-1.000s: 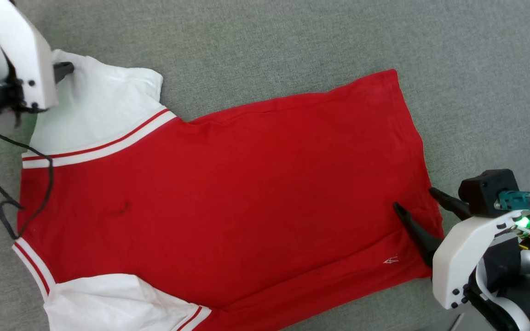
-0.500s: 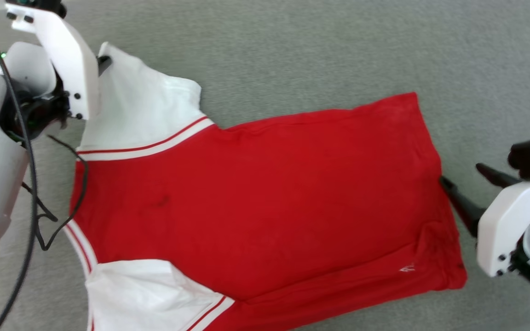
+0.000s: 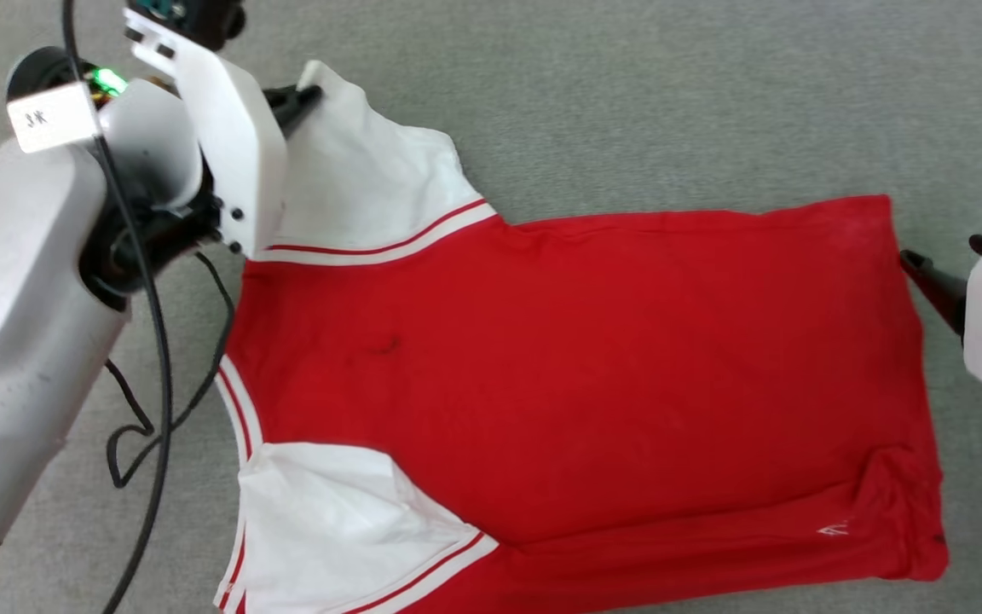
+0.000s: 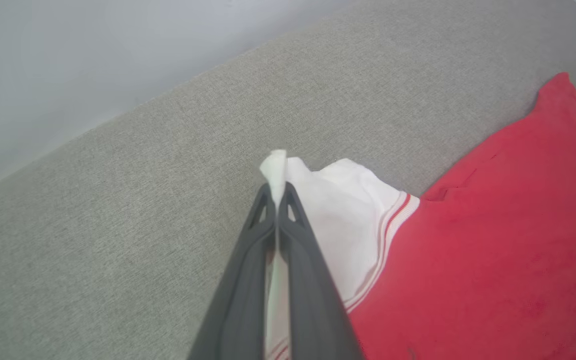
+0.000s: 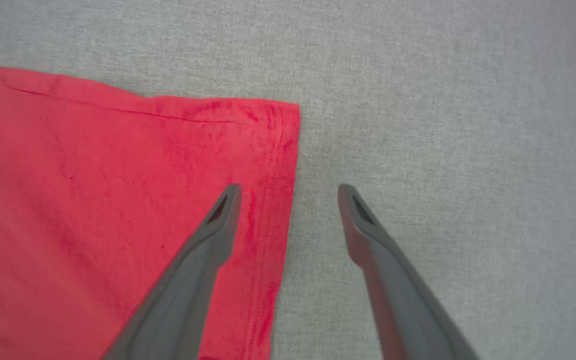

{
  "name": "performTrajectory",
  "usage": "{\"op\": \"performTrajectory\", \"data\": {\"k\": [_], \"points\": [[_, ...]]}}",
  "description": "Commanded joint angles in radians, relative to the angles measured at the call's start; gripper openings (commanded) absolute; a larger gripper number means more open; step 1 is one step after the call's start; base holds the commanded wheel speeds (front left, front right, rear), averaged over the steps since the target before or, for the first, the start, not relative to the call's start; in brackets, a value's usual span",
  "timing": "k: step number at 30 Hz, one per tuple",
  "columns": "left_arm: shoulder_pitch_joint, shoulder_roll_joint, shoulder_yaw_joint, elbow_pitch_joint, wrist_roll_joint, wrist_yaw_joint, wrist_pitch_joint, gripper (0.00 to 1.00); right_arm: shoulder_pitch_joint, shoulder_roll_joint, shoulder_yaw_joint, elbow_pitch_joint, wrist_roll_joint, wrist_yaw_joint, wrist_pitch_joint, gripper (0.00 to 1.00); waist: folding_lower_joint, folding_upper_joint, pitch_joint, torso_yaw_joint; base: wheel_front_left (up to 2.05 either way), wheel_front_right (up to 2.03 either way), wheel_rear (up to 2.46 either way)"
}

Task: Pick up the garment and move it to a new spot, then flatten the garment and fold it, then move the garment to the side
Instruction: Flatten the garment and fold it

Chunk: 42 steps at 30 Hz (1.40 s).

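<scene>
jersey T-shirt [image 3: 585, 367]: lay spread, plain side up, on grey fabric surface [image 3: 670, 102] | my left gripper [image 4: 278, 192]: pinched the white sleeve [image 4: 338, 210] tip | my right gripper [image 5: 289, 190]: wide, fingers either side of hem [image 5: 280, 165] | handling: judged light, limp; grip edges.

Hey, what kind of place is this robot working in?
Probably an indoor test bench for folding clothes rather than a home, though that is hard to say for sure: a broad grey fabric surface, a plain pale wall behind it, and a single red and white garment spread out on it.
</scene>
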Motion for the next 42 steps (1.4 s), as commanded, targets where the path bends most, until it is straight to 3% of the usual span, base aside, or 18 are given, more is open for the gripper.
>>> {"op": "performTrajectory", "data": {"k": [1, 11, 23, 24, 25, 26, 42], "points": [[0.015, 0.006, -0.008, -0.033, 0.001, -0.001, -0.004, 0.0, -0.039, -0.009, 0.005, 0.043, -0.008, -0.001, 0.005, 1.0, 0.0, 0.0, 0.015, 0.021, 0.0, 0.0, 0.0], [0.033, 0.019, -0.024, -0.175, 0.014, 0.01, -0.004, 0.0, -0.157, -0.028, 0.064, 0.255, -0.047, -0.001, -0.027, 1.0, 0.0, 0.0, 0.05, 0.074, 0.0, 0.0, 0.0], [0.054, 0.025, -0.032, -0.227, 0.014, 0.018, -0.015, 0.0, -0.142, -0.03, 0.204, 0.395, -0.034, 0.001, -0.088, 1.0, 0.0, 0.0, 0.07, 0.104, 0.0, 0.0, 0.0], [0.055, 0.025, -0.032, -0.224, 0.014, 0.018, -0.016, 0.0, -0.142, -0.03, 0.212, 0.407, -0.032, 0.001, -0.098, 0.45, 0.0, 0.0, 0.07, 0.105, 0.0, 0.0, 0.0], [0.056, 0.025, -0.032, -0.221, 0.013, 0.018, -0.018, 0.0, -0.144, -0.03, 0.214, 0.417, -0.031, 0.001, -0.111, 0.11, 0.0, 0.0, 0.068, 0.106, 0.0, 0.0, 0.0], [0.058, 0.023, -0.033, -0.217, 0.012, 0.017, -0.021, 0.0, -0.146, -0.032, 0.215, 0.425, -0.031, 0.001, -0.128, 0.0, 0.0, 0.0, 0.065, 0.107, 0.0, 0.0, 0.0], [0.174, 0.001, -0.024, -0.131, -0.018, 0.031, -0.139, 0.0, -0.088, -0.058, 0.128, 0.478, 0.024, -0.001, -0.423, 0.0, 0.0, 0.0, -0.099, 0.115, 0.0, 0.0, 0.0]]}}
